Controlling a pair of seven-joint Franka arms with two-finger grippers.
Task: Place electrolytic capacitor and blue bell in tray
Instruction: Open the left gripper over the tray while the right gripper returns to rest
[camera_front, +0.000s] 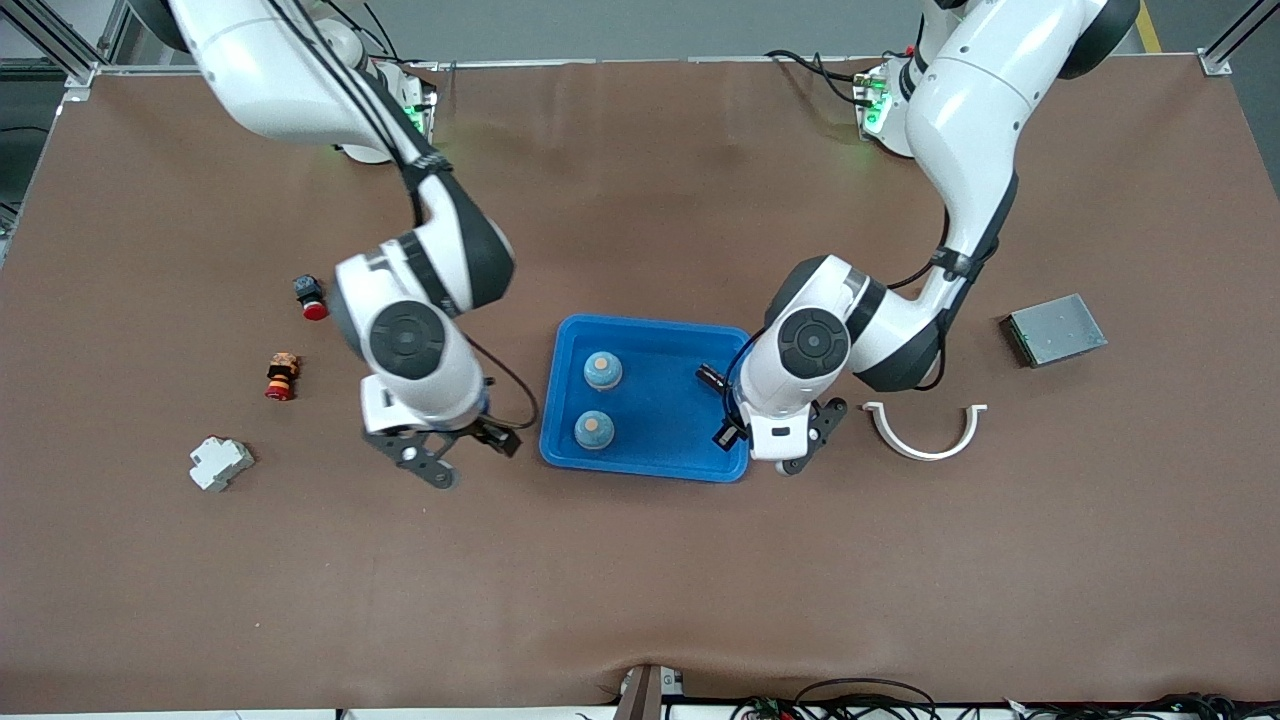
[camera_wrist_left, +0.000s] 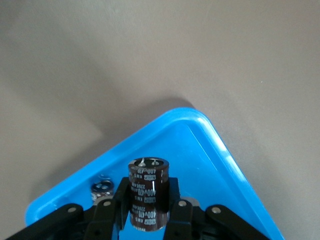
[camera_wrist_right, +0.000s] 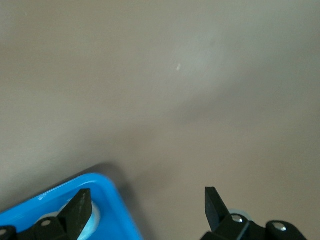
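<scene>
In the front view, two blue bells (camera_front: 602, 370) already sit in the tray (camera_front: 660, 465). The left end effector (camera_front: 768, 452) hangs over the tray's rim at the left arm's end. The right end effector (camera_front: 452, 452) hovers over the table just beside the tray's other end, jaws wide and empty.

In the left wrist view, the left end effector is clamped on the electrolytic capacitor (camera_wrist_left: 148, 192), held upright above the tray's corner.

In the right wrist view, spread fingertips (camera_wrist_right: 214, 202) and a corner of the tray show.

The capacitor placement seems to be in hand; next comes lowering and releasing inside the rim.
</scene>
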